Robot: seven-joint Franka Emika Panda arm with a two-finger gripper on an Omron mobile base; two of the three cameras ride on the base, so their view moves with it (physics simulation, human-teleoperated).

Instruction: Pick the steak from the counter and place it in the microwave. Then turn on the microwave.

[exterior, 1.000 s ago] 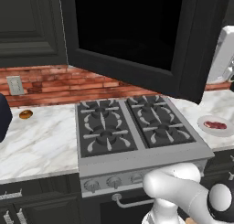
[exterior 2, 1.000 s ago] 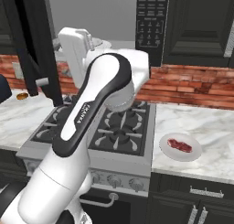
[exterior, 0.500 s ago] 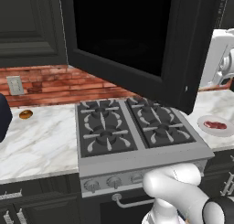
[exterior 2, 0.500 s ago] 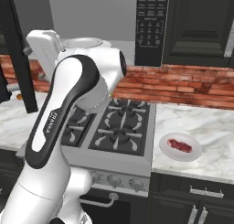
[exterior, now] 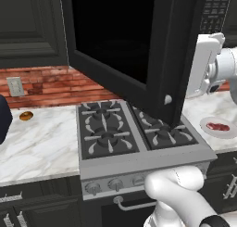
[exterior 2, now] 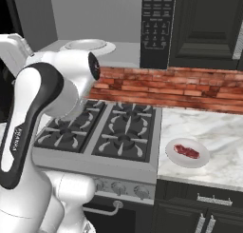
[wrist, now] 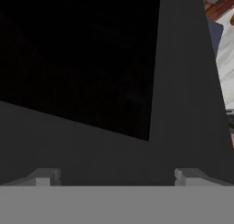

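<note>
The steak [exterior 2: 186, 151] is a small dark-red slab on a white plate [exterior 2: 201, 159], resting on the marble counter [exterior 2: 218, 132] right of the stove; it also appears as the steak [exterior: 217, 126] at the right edge of the left base view. The microwave [exterior 2: 157, 23] hangs above the stove. Its black door [exterior: 129, 50] stands swung out, and its grey interior holds a round white plate [exterior 2: 90, 45]. My gripper [wrist: 116, 178] is open with nothing between its fingers, close up against the dark door. My white hand [exterior: 203, 66] sits beside the door's free edge.
A grey stovetop [exterior: 134, 133] with black grates lies below the microwave, with knobs along its front. A small orange-brown item [exterior: 26, 115] rests on the left counter near a wall outlet [exterior: 15, 86]. Red brick backsplash and dark cabinets surround the area.
The microwave door has swung further open. My arm and hand have moved along with its free edge, and the gripper has stayed open.
</note>
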